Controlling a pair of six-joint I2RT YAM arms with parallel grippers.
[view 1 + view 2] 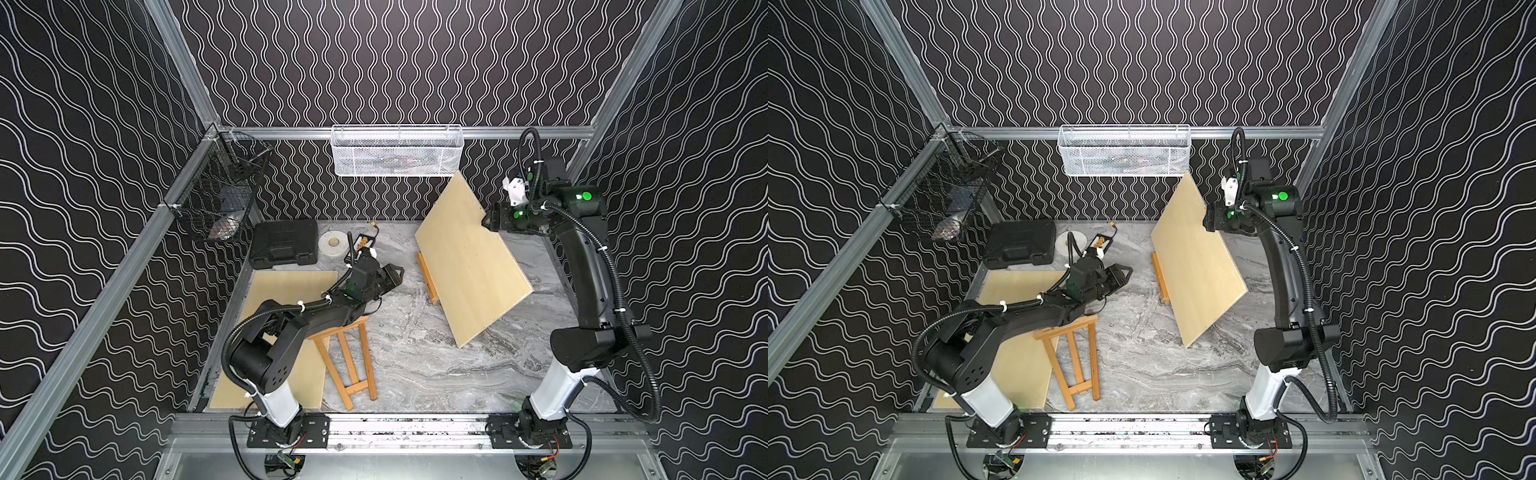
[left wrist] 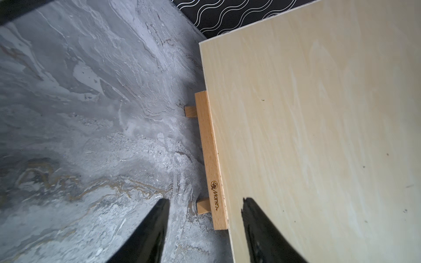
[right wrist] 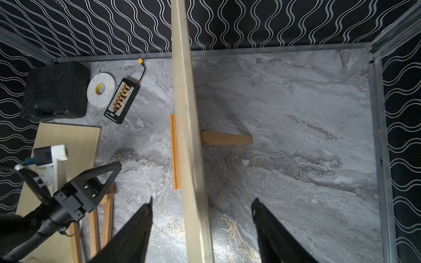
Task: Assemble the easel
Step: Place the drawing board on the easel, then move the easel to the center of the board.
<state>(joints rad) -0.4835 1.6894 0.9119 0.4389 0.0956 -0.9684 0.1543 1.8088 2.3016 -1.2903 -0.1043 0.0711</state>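
Observation:
A pale plywood board [image 1: 469, 266] [image 1: 1196, 266] leans tilted on a small wooden easel, its lower edge on the easel's ledge [image 1: 428, 278] [image 2: 210, 159] [image 3: 175, 154]. My right gripper [image 1: 486, 220] [image 1: 1206, 220] [image 3: 203, 200] is open at the board's raised top edge [image 3: 186, 113], a finger on each side with gaps. My left gripper [image 1: 397, 276] [image 1: 1125, 274] [image 2: 205, 200] is open just left of the ledge and holds nothing. A second easel [image 1: 349, 357] [image 1: 1077, 361] lies flat at the front left, partly on another board [image 1: 286, 286].
At the back left are a black case [image 1: 284, 243], a white tape roll [image 1: 334, 243] and a charger board [image 1: 361, 243]. A white mesh basket [image 1: 397, 149] hangs on the back rail, a black wire basket [image 1: 220, 195] on the left rail.

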